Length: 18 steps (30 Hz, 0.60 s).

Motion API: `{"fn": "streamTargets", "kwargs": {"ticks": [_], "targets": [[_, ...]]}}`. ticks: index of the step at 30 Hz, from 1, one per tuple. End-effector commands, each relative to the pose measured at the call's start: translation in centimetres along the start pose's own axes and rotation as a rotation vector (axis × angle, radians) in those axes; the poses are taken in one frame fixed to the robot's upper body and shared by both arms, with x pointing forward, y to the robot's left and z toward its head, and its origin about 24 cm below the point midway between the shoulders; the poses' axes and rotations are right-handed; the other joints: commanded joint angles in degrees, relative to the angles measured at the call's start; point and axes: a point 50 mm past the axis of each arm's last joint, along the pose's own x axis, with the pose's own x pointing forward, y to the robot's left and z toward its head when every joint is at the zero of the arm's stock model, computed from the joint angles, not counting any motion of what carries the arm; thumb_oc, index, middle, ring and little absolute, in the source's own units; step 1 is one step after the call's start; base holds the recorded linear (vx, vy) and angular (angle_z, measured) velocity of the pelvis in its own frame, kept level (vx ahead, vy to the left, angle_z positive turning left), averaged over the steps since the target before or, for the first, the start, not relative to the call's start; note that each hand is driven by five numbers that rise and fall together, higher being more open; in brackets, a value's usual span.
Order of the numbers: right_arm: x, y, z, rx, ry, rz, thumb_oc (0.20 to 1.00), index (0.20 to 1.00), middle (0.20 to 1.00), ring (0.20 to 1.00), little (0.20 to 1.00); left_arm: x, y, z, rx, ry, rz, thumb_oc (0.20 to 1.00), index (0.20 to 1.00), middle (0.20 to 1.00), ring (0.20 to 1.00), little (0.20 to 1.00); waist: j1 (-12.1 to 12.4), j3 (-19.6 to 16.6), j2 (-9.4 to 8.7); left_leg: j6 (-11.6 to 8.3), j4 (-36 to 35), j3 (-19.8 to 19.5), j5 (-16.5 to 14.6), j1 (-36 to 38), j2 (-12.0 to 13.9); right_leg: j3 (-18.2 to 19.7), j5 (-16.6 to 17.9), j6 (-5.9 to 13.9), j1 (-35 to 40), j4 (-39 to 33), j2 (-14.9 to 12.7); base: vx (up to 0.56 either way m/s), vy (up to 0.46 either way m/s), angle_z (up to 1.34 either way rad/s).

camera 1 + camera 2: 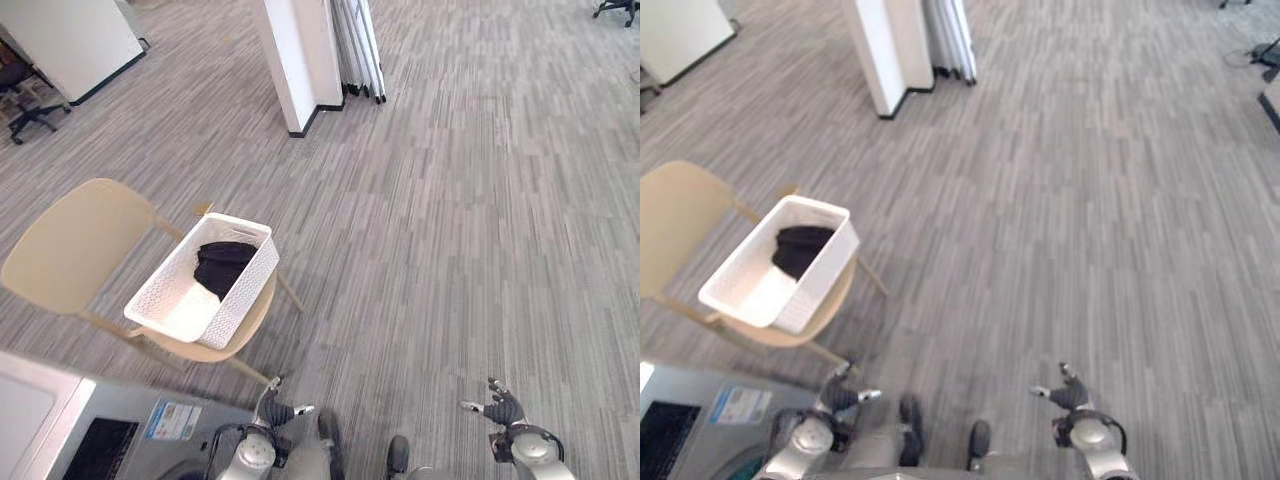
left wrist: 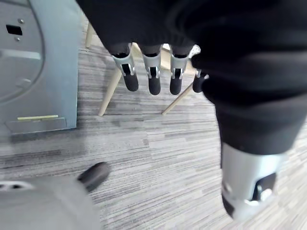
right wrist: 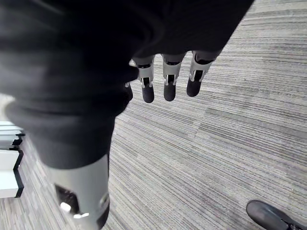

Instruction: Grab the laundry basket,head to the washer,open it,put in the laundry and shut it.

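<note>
I am looking down at grey striped carpet that is running across the whole frame, with a white pillar (image 1: 300, 60) standing at the upper middle and folded panels (image 1: 360, 50) leaning just beside it. At the lower left corner the washer (image 1: 90, 430) is showing its grey top, and in the left wrist view I am seeing its round door (image 2: 21, 62) open. Just above it, at the left of the frame, a beige wooden chair (image 1: 70, 245) is carrying the white laundry basket (image 1: 245, 290) on its seat, the basket sitting slightly askew.

I am judging the basket as light, stiff perforated plastic: it should be keeping its shape when lifted, though the walls may be flexing a little if squeezed hard. I am planning to take it by the rim on its two short ends, one hand each, since a one-sided hold would be tipping it. Inside, toward the far end, a dark garment (image 1: 222, 265) is lying crumpled; it is looking soft and light, so it is unlikely to be shifting the balance much.

At the bottom of the frame my left hand (image 1: 280, 408) is hanging near the washer and my right hand (image 1: 503, 407) well apart to the right, both with fingers straight and relaxed, holding nothing.
</note>
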Motion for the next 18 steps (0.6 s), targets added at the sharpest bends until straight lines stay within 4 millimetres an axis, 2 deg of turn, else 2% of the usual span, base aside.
{"fn": "streamTargets", "kwargs": {"ticks": [1,3,5,6,8,9,11,13,14,15,16,17,18], "targets": [[0.2,-1.5,1.9,0.006,-0.096,-0.053,1.0,1.0,1.0,1.0,1.0,0.4,1.1,1.8,0.013,-0.075,0.032,1.0,1.0,1.0,1.0,1.0,2.08,1.53,0.24,0.62,-2.65,2.89,1.9,2.09,-1.38,1.42,-8.11,8.34,5.04,3.35,-2.26,0.39,0.048,-0.27],[0.1,-1.3,1.9,0.003,-0.096,-0.05,1.0,1.0,1.0,1.0,1.0,0.2,1.2,1.5,0.01,-0.069,0.039,1.0,1.0,1.0,1.0,1.0,2.53,1.58,0.3,1.09,-3.18,4.42,3.28,2.16,-0.99,1.34,-8.05,8.17,5.58,3.6,-1.85,0.32,0.064,0.02],[-0.1,-1.1,1.5,0.016,-0.088,-0.046,1.0,1.0,1.0,1.0,1.0,0.1,1.3,1.5,0.012,-0.075,0.036,1.0,1.0,1.0,1.0,1.0,1.71,0.41,0.06,1.6,-3.77,9.24,3.42,4.03,-0.38,0.85,-9.47,8.47,6.81,4.68,-1.71,0.37,0.104,-0.01],[-0.2,-1.1,1.4,0.017,-0.086,-0.045,1.0,1.0,1.0,1.0,1.0,0.0,1.4,1.4,0.013,-0.073,0.035,1.0,1.0,1.0,1.0,1.0,1.71,0.43,-0.13,1.58,-3.87,9.26,3.18,4.36,-0.65,0.88,-9.79,8.62,7.03,4.84,-1.96,0.18,0.074,0.07],[-0.4,-0.8,1.0,0.024,-0.082,-0.034,1.0,1.0,1.0,1.0,1.0,-0.1,1.5,1.4,-0.004,-0.083,0.028,1.0,1.0,1.0,1.0,1.0,1.24,-0.59,-0.6,2.55,-4.18,13.73,2.94,5.43,-0.06,-0.87,-10.65,9.2,7.94,5.59,-2.4,0.31,0.154,0.33],[-0.5,-0.5,0.6,0.022,-0.062,-0.021,1.0,1.0,1.0,1.0,1.0,-0.3,1.4,1.3,-0.007,-0.082,0.017,1.0,1.0,1.0,1.0,1.0,1.15,-1.45,-1.08,3.52,-4.12,14.3,2.06,5.99,-0.73,-2.2,-10.99,9.75,8.01,7.12,-3.65,0.31,0.159,0.37],[-0.5,-0.2,0.3,0.025,-0.049,-0.012,1.0,1.0,1.0,1.0,1.0,-0.4,1.6,1.2,-0.009,-0.083,0.013,1.0,1.0,1.0,1.0,1.0,1.23,-2.08,-1.42,4.07,-4.89,14.45,1.29,6.64,-1.38,-3.33,-10.89,10.58,7.8,8.71,-4.44,0.24,0.154,0.49],[-0.4,0.2,0.6,0.004,-0.056,0.013,1.0,1.0,1.0,1.0,1.0,-0.4,2.1,1.6,-0.004,-0.102,0.016,1.0,1.0,1.0,1.0,1.0,1.43,-2.48,-2.07,5.61,-5.15,13.14,-0.26,7.4,-3.23,-4.65,-8.43,12.74,6.72,14.48,-7.01,0.3,0.252,0.74],[-0.3,0.5,1.3,-0.002,-0.086,0.024,1.0,1.0,1.0,1.0,1.0,-0.4,2.9,1.9,0.005,-0.119,0.041,1.0,1.0,1.0,1.0,1.0,1.57,-2.2,-2.53,7.54,-4.8,10.89,-2.53,8.82,-5.7,-4.92,-4.44,14.78,3.78,23.46,-10.11,0.25,0.222,0.89],[-0.3,0.6,1.3,-0.002,-0.087,0.024,1.0,1.0,1.0,1.0,1.0,-0.4,2.9,1.9,0.005,-0.119,0.041,1.0,1.0,1.0,1.0,1.0,1.48,-2.24,-2.58,7.66,-4.75,10.82,-2.65,8.75,-5.82,-4.95,-4.54,14.92,3.66,23.72,-10.26,0.26,0.179,0.97],[-0.2,0.8,2.2,0.011,-0.121,0.032,1.0,1.0,1.0,1.0,1.0,-0.3,3.3,2.3,0.01,-0.13,0.052,1.0,1.0,1.0,1.0,1.0,1.02,-1.56,-2.31,8.31,-4.41,8.36,-3.6,9.95,-6.38,-2.12,-3.61,13.82,-0.13,27.79,-9.56,0.11,0.052,0.84],[-0.2,1.0,2.8,0.013,-0.143,0.045,1.0,1.0,1.0,1.0,1.0,-0.2,3.5,2.7,-0.004,-0.145,0.064,1.0,1.0,1.0,1.0,1.0,0.47,-0.58,-1.75,8.63,-4.08,5.86,-4.23,10.66,-6.59,0.58,-4.9,12.99,-3.86,30.21,-8.4,0.16,-0.001,1.61],[0.1,1.0,4.0,0.004,-0.182,0.049,1.0,1.0,1.0,1.0,1.0,0.0,3.7,3.7,-0.015,-0.179,0.076,1.0,1.0,1.0,1.0,1.0,0.14,0.9,-0.14,8.46,-3.08,2.36,-3.62,10.67,-5.79,2.85,-7.6,10.7,-8.4,27.18,-6.13,0.08,-0.023,1.94]]}}
